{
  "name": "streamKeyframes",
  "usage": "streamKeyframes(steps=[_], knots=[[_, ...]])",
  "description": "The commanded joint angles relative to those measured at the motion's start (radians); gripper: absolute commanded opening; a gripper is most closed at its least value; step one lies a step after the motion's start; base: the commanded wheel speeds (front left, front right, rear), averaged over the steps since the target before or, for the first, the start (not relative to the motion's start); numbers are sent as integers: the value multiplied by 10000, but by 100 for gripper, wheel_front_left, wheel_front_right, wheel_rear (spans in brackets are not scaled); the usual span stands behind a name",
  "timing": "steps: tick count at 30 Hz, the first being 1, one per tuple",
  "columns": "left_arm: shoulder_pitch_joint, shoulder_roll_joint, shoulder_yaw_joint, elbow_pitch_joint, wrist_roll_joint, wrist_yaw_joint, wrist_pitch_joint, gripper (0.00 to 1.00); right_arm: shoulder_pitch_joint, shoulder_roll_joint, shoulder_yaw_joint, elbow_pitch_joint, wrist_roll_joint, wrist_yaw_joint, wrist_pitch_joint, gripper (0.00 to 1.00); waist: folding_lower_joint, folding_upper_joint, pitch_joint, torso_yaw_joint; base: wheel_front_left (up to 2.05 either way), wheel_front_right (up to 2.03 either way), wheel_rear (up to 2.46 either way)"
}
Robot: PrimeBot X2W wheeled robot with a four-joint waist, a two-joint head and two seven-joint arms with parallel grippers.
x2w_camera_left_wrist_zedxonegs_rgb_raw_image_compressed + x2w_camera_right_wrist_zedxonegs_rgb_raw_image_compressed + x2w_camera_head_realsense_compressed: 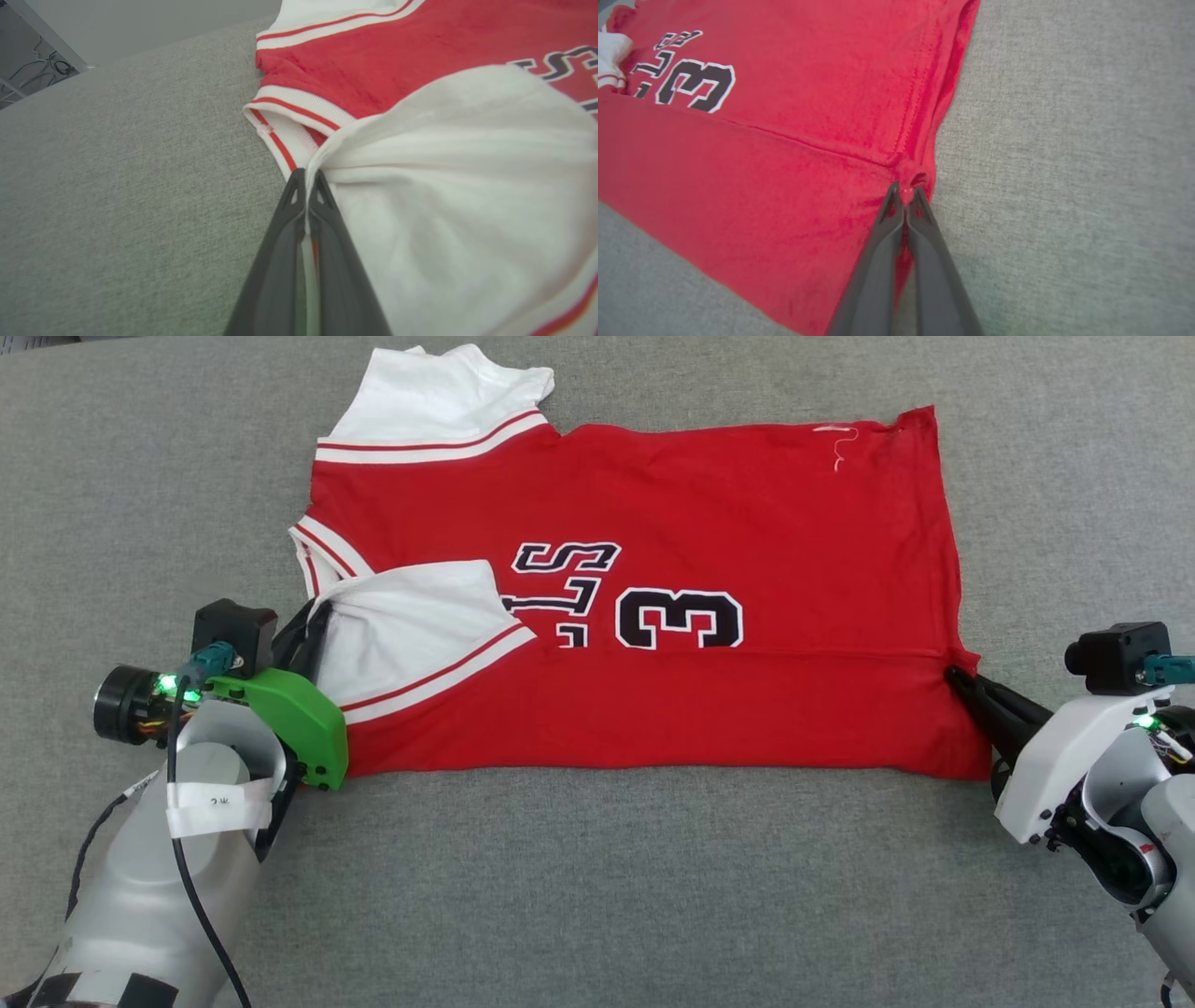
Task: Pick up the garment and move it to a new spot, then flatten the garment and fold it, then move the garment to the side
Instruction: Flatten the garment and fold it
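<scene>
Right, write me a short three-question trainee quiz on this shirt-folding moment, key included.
1. True or false: one white sleeve lies folded over the red chest of the garment.
2. What does the right end effector pinch? A) the red edge at a crease; B) the collar; C) a sleeve.
3. Fill in: the left end effector is ____ on white fabric.
Key: 1 true; 2 A; 3 shut.
</scene>
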Motion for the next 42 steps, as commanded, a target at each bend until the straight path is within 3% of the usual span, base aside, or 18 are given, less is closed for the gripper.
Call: streamKeyframes(steps=[1,3,4,5,6,7,15,18,23,31,37,42], knots=[[-256,-81,-79,191,-97,-25,-90,0,-169,34,140,102,43,-7,-81,0,-1,0,-6,12,0,0,0],[-367,-133,-190,472,-125,-27,-143,0,-235,23,282,189,105,-7,-203,0,-1,0,-52,29,0,0,0],[-413,-160,-213,622,-172,-27,-166,34,-262,23,323,241,141,-7,-306,0,-1,0,-105,36,0,0,0],[-452,-165,-237,717,-197,-28,-182,100,-283,11,356,276,147,-7,-387,20,-1,0,-163,50,0,0,0],[-506,-158,-255,796,-206,-28,-200,100,-299,-2,393,297,154,-7,-491,46,-1,0,-247,71,0,0,0],[-535,-160,-284,838,-226,-28,-211,100,-304,-2,404,297,186,-7,-580,100,-1,0,-318,85,0,0,0],[-894,12,-965,938,-819,-29,-167,100,138,-430,144,8,178,-7,-1256,100,-1,0,-1080,422,0,0,0],[-1028,286,-1533,643,-1352,-30,447,100,401,-530,-60,-171,94,-7,-1325,100,-1,0,-1372,488,0,0,0],[-1164,920,-2734,-545,-3128,-30,2910,100,735,-512,-358,-350,-134,-7,-1221,100,-1,0,-1663,574,0,0,0],[-1766,2524,-4478,-2790,-5438,-30,7173,100,1042,-211,-665,-673,-492,-7,-799,100,-1,0,-1841,569,0,0,0],[-1848,3042,-5104,-3393,-6433,-30,8929,100,1169,-33,-834,-836,-647,-7,-622,100,-1,0,-1823,411,0,0,0],[-1659,3117,-5373,-3306,-6796,-30,9401,100,1138,60,-875,-954,-712,-7,-484,100,-1,0,-1632,201,0,0,0]])
